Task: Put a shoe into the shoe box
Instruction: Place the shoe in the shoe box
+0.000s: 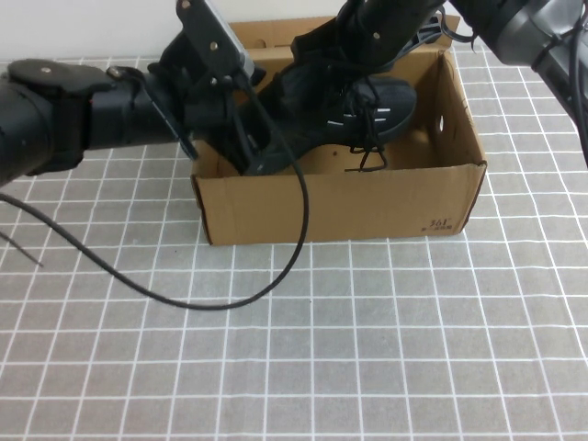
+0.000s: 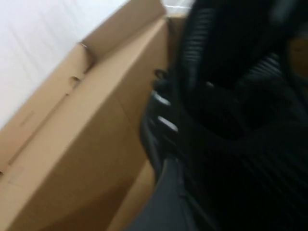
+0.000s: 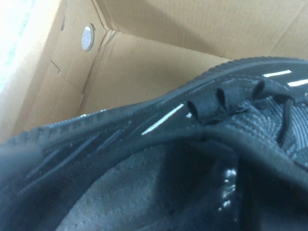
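Note:
The black knit shoe point(image 1: 342, 108) hangs tilted inside the open brown shoe box point(image 1: 349, 204), toe toward the right wall, laces dangling. My left gripper point(image 1: 252, 147) reaches in over the box's left wall and is shut on the shoe's heel end. My right gripper point(image 1: 360, 61) comes down from the far right and is shut on the shoe's collar. In the left wrist view the shoe point(image 2: 231, 96) fills the right side, next to a box wall point(image 2: 96, 120). In the right wrist view the shoe's lining and lace loops point(image 3: 144, 159) lie before the box's inner corner point(image 3: 159, 62).
A black cable point(image 1: 220, 303) from the left arm loops over the grey gridded table in front of the box. The box's rear flap point(image 1: 276, 32) stands open against the white back wall. A round hole point(image 3: 87, 37) shows in a box side wall.

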You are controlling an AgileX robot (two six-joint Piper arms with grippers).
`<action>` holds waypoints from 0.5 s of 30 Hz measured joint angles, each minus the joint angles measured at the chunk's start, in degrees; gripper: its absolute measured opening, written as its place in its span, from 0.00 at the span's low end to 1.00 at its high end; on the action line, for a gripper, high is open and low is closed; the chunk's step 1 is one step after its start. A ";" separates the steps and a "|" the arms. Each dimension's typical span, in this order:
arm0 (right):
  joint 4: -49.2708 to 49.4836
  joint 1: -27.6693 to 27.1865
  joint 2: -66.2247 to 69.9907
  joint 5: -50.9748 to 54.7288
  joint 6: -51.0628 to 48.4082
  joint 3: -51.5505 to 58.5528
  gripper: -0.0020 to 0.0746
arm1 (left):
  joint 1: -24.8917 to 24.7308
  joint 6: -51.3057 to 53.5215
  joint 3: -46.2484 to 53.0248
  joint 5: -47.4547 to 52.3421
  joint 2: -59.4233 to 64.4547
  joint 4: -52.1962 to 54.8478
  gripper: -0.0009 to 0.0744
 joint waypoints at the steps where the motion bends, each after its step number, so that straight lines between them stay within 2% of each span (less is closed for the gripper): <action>1: 0.10 0.00 0.00 0.00 -0.10 0.00 0.02 | 0.00 0.44 -0.54 -0.32 0.41 -0.90 0.81; 15: -0.01 0.00 0.00 -0.13 -1.27 0.00 0.02 | 0.00 5.71 -6.63 0.50 6.93 -2.84 0.79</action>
